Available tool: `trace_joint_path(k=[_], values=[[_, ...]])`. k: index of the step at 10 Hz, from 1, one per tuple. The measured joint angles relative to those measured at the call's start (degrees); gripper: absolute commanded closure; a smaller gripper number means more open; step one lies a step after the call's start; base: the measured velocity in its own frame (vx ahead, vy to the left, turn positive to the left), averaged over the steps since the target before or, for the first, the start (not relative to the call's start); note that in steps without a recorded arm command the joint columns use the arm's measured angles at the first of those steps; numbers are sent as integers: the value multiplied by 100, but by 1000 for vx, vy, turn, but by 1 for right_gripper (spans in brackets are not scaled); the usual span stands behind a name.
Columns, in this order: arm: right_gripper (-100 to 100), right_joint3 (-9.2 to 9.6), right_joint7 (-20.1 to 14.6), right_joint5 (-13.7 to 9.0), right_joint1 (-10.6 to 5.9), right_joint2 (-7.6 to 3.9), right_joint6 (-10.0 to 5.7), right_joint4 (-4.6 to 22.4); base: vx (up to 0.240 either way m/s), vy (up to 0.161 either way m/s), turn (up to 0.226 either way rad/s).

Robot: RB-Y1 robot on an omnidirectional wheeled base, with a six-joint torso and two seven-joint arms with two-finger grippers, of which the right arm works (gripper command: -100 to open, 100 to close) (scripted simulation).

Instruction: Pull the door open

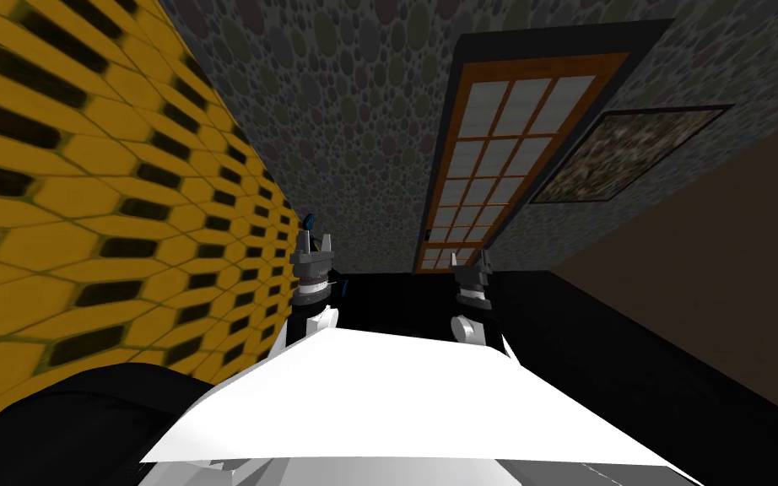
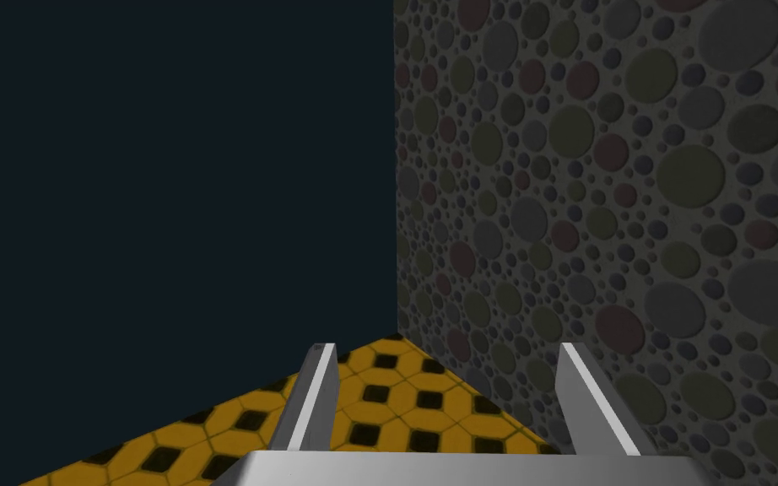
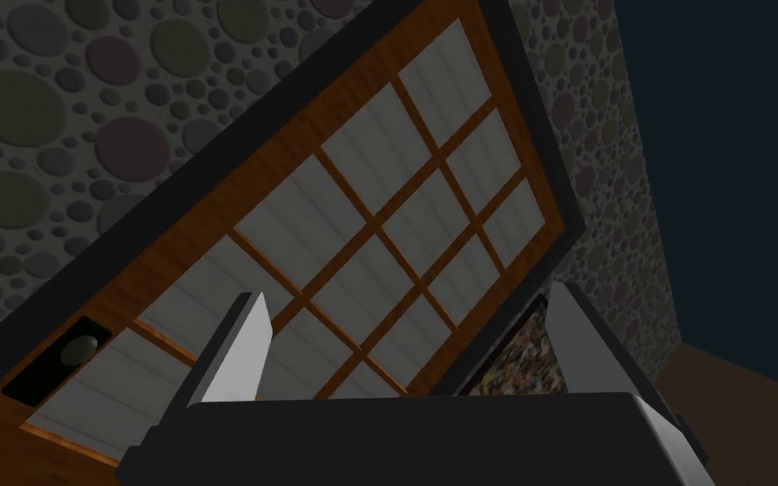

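Right wrist view: orange-framed, pale-paned door (image 3: 353, 219); right pincer (image 3: 406, 292) and left pincer (image 2: 446, 346) released.

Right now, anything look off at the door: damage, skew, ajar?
Nothing stands out. The door sits square in its frame, panes whole, knob in place; the slant is the camera's. Right gripper faces it, open, not touching. Left gripper is open, by the pebbled wall.

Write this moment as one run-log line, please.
door: shut | knob: not gripped | right gripper: open, facing door, apart from it | left gripper: open, empty
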Motion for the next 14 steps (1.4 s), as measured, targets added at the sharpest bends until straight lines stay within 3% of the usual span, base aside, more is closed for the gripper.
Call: trace_joint_path(k=[14], values=[[-100,519,-1382,-997,-309,-421,-577,1639,93,-41,74]])
